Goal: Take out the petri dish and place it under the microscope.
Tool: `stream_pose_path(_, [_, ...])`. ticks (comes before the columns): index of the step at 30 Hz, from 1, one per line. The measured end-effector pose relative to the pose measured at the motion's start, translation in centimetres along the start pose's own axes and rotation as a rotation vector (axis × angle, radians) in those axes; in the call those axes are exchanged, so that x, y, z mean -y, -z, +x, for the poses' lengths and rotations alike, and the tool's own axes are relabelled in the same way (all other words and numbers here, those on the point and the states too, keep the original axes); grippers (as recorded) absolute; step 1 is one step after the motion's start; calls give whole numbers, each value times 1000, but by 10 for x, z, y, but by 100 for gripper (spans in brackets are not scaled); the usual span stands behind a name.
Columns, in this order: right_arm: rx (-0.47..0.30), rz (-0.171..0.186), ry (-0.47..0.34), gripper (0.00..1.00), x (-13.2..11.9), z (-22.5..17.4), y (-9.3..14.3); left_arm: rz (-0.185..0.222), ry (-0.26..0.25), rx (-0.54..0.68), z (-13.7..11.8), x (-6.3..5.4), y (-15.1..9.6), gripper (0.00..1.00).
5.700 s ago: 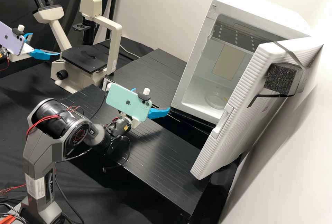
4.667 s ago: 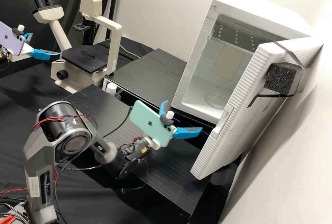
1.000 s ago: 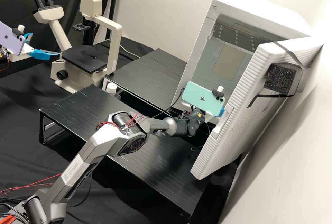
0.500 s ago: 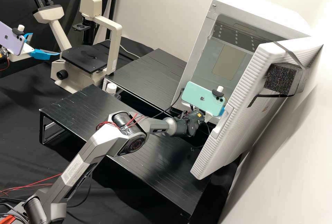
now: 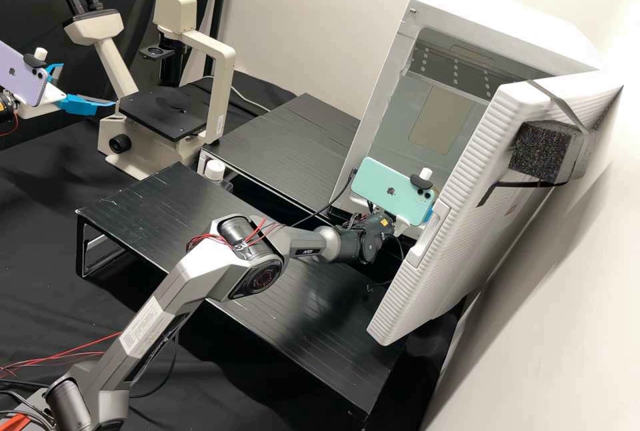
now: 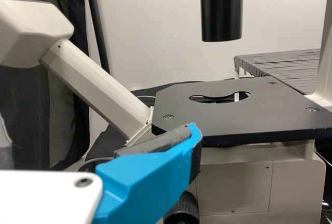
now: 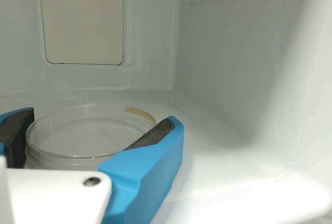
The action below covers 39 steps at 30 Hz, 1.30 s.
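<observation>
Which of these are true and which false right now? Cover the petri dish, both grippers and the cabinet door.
1. The right gripper is at the petri dish. True.
2. The left gripper is inside the white cabinet. False: it is beside the microscope stage.
3. The petri dish sits on the microscope stage. False: it is inside the white cabinet.
4. A foam block is strapped to the cabinet door. True.
5. The cabinet door is closed. False: it stands open.
</observation>
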Motion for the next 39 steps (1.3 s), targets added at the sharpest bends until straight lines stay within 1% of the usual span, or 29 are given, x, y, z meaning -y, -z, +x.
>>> stream_pose_path(2, [1,6,-3,0,0,0,0,0,0,0,0,0,0,100])
stream_pose_path(13, [1,8,-3,0,0,0,0,0,0,0,0,0,0,100])
stream_pose_path(19, [2,21,-5,0,-1,-4,0,0,0,0,0,0,0,100])
stream_pose_path(24, [-15,24,-23,0,-13,-21,4,0,0,0,0,0,0,100])
stream_pose_path(29, [2,25,-51,0,-30,-41,2,0,0,0,0,0,0,100])
stream_pose_path(31, [-16,27,-67,0,-36,-49,3,0,0,0,0,0,0,100])
stream_pose_path(35, [-49,28,-80,0,-41,-60,7,0,0,0,0,0,0,100])
stream_pose_path(39, [-91,36,-76,0,-37,-73,13,0,0,0,0,0,0,100])
